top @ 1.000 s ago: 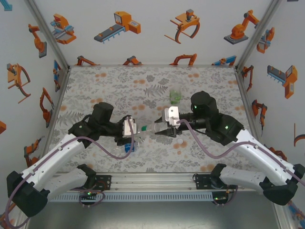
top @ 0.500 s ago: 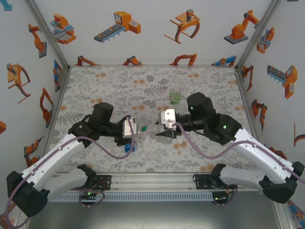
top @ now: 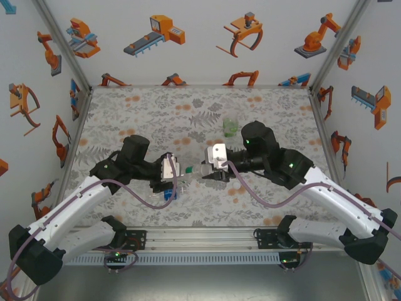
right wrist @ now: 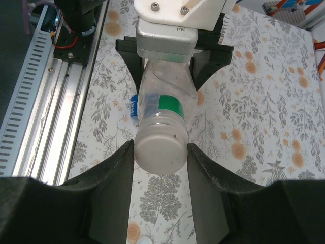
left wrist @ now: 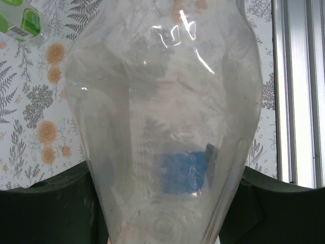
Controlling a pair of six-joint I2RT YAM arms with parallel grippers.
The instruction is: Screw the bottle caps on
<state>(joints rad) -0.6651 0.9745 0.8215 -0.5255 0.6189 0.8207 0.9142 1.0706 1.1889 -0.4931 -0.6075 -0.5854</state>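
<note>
A clear bottle [top: 188,170] with a green band [right wrist: 170,104] hangs tilted above the table between my two grippers. My left gripper [top: 175,174] is shut on its body [left wrist: 162,101], whose clear wall takes up most of the left wrist view. A whitish bottle cap [right wrist: 160,152] sits on the bottle's neck. My right gripper [right wrist: 160,150] is shut on that cap, one dark finger touching each side. A bottle with a blue label [top: 169,194] lies on the table under the left gripper. A green-tinted bottle [top: 230,127] stands behind the right arm.
A small white round piece [right wrist: 143,241] lies on the table below the right fingers. The metal rail [top: 200,238] runs along the near edge. White walls with orange robot pictures close in three sides. A green-and-white label [left wrist: 20,20] shows top left in the left wrist view.
The right arm has shifted a little left, bringing its gripper closer to the left gripper along the bottle's neck. The left arm has not moved.
</note>
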